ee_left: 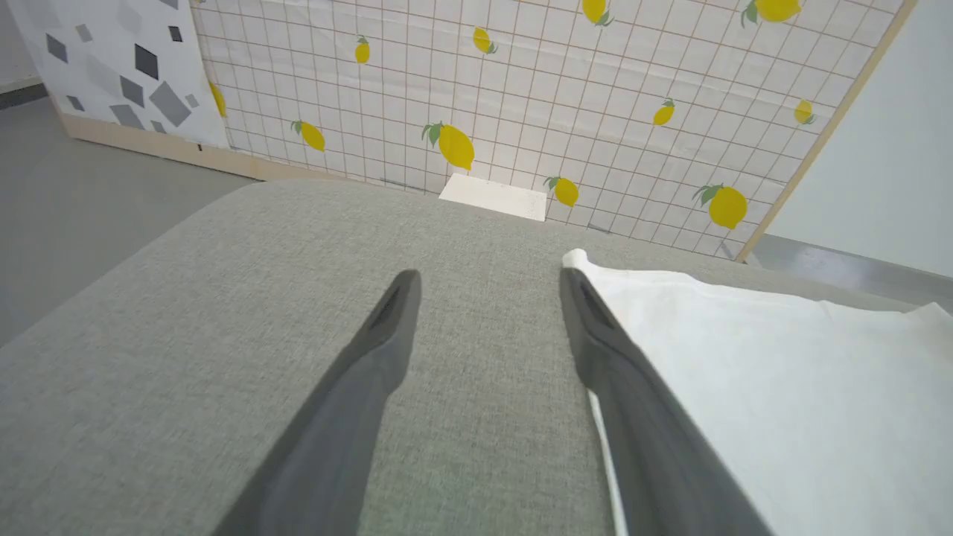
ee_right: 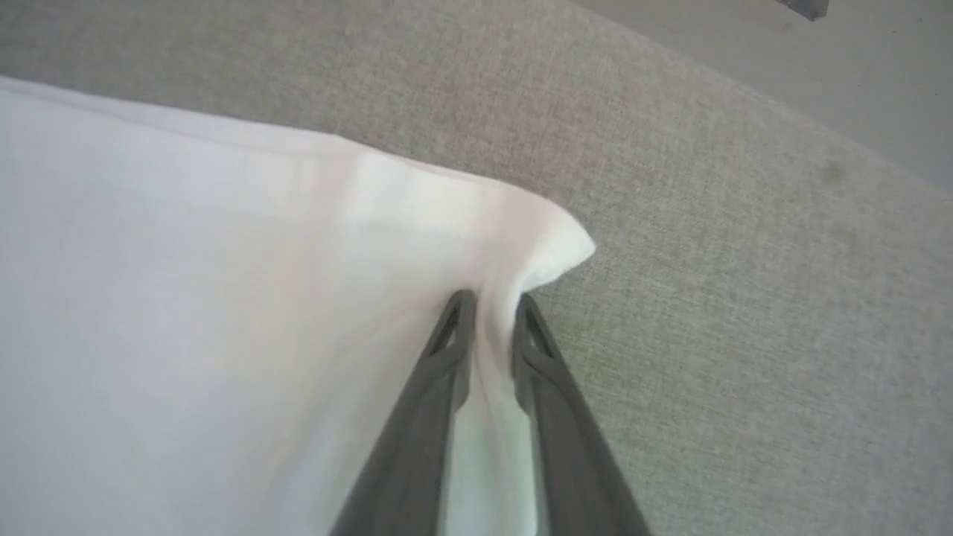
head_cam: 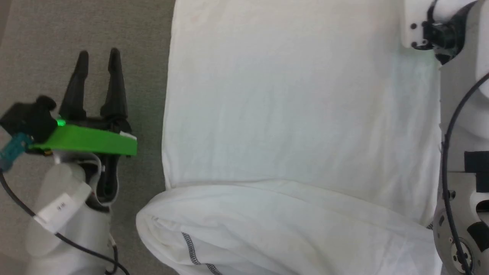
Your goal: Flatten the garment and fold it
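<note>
Where the surface lies bare, far left: the left gripper (head_cam: 98, 53) hangs over the grey woven surface (head_cam: 145, 46), fingers spread wide apart and pointing up the head view, a green bracket (head_cam: 88, 139) across its wrist.
Left wrist view: those two dark fingers are splayed over grey weave. The cloth's edge runs right beside the inner one, and I can't tell if they touch.
Backdrop: beyond the surface's far edge stands a lemon-print screen (ee_left: 521, 97), with a small white block (ee_left: 495, 197) at its foot.
Garment: and here's the garment (head_cam: 298, 114), white, lying on the surface from the middle of the head view out to the right. Its broad panel is flat and smooth, its left edge straight and apart from the left gripper.
Near edge: a soft rolled fold lies across the panel, with dark stitching (head_cam: 191, 248) curving along it at the bottom.
Right arm: the pale forearm (head_cam: 462, 114) comes down the right edge of the head view, over the garment's right side.
Right gripper: the right gripper (ee_right: 493, 301) has its fingers drawn close, clamped on a pinched ridge of the garment just beside its corner (ee_right: 566, 249), which curls up over the grey.
</note>
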You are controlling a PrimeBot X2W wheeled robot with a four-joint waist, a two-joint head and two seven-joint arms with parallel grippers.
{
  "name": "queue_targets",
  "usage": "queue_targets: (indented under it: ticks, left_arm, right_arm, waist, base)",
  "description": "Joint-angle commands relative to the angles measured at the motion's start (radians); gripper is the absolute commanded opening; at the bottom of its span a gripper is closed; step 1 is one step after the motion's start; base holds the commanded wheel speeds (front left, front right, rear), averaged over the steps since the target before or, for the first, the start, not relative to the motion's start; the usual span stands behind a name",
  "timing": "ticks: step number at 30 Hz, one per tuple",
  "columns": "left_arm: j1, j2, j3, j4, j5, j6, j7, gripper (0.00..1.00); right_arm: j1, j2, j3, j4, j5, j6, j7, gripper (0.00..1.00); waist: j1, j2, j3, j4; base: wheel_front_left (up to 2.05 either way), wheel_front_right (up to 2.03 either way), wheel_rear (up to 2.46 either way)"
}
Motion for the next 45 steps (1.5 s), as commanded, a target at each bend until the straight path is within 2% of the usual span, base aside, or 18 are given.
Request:
queue_targets:
  ticks: [1, 6, 12, 14, 17, 23, 28, 29, 30, 34, 45]
  left_arm:
    - [-0.047, 0.024, -0.006, 0.001, 0.000, -0.008, 0.024, 1.00]
    - [-0.197, 0.101, -0.037, 0.028, -0.045, -0.015, 0.198, 1.00]
    - [-0.429, 0.166, -0.088, 0.144, -0.128, -0.010, 0.570, 1.00]
    - [-0.490, 0.169, -0.107, 0.197, -0.163, 0.009, 0.717, 1.00]
    - [-0.556, 0.195, -0.148, 0.261, -0.160, 0.043, 0.898, 1.00]
    - [-0.595, 0.238, -0.225, 0.322, -0.107, 0.090, 1.096, 1.00]
    - [-0.587, 0.249, -0.250, 0.336, -0.100, 0.109, 1.171, 1.00]
    - [-0.581, 0.248, -0.248, 0.336, -0.108, 0.109, 1.178, 0.11]
    - [-0.576, 0.248, -0.246, 0.332, -0.116, 0.106, 1.179, 0.00]
    - [-0.569, 0.250, -0.213, 0.315, -0.136, 0.102, 1.119, 0.00]
    - [-0.663, 0.250, -0.148, 0.304, -0.089, 0.083, 0.794, 0.00]
  right_arm:
    - [0.013, -0.002, 0.009, 0.013, 0.020, -0.001, -0.009, 0.00]
    - [-0.014, -0.002, 0.073, 0.000, 0.078, -0.001, -0.048, 0.00]
    - [-0.027, -0.002, 0.159, -0.021, 0.163, -0.001, -0.066, 0.00]
    - [-0.030, -0.002, 0.186, -0.028, 0.186, -0.001, -0.074, 0.00]
    - [-0.030, -0.002, 0.231, -0.036, 0.223, -0.001, -0.083, 0.00]
    - [-0.027, -0.002, 0.283, -0.054, 0.259, -0.001, -0.088, 0.00]
    - [-0.028, -0.002, 0.296, -0.069, 0.265, -0.001, -0.083, 0.00]
    - [-0.028, -0.002, 0.297, -0.072, 0.266, -0.001, -0.082, 0.00]
    - [-0.028, -0.002, 0.298, -0.075, 0.266, -0.001, -0.082, 0.00]
    - [-0.032, -0.002, 0.296, -0.085, 0.267, -0.001, -0.090, 0.00]
    - [-0.096, -0.002, 0.223, -0.117, 0.251, -0.001, -0.226, 0.00]
  waist:
    - [-0.0002, 0.0000, -0.009, -0.034]
    - [-0.0002, 0.0000, -0.010, -0.088]
    - [-0.0002, 0.0000, 0.013, -0.146]
    - [-0.0002, 0.0000, 0.022, -0.162]
    - [-0.0002, 0.0000, 0.034, -0.186]
    - [-0.0002, 0.0000, 0.049, -0.214]
    - [-0.0002, 0.0000, 0.066, -0.221]
    - [-0.0002, 0.0000, 0.070, -0.222]
    - [-0.0002, 0.0000, 0.073, -0.223]
    - [-0.0002, 0.0000, 0.081, -0.224]
    - [-0.0002, 0.0000, 0.075, -0.218]
  base:
    - [0.00, 0.00, 0.00]
    - [0.00, 0.00, 0.00]
    - [0.00, 0.00, 0.00]
    - [0.00, 0.00, 0.00]
    - [0.00, 0.00, 0.00]
    - [0.00, 0.00, 0.00]
    - [0.00, 0.00, 0.00]
    - [0.00, 0.00, 0.00]
    - [0.00, 0.00, 0.00]
    - [0.00, 0.00, 0.00]
    - [0.00, 0.00, 0.00]
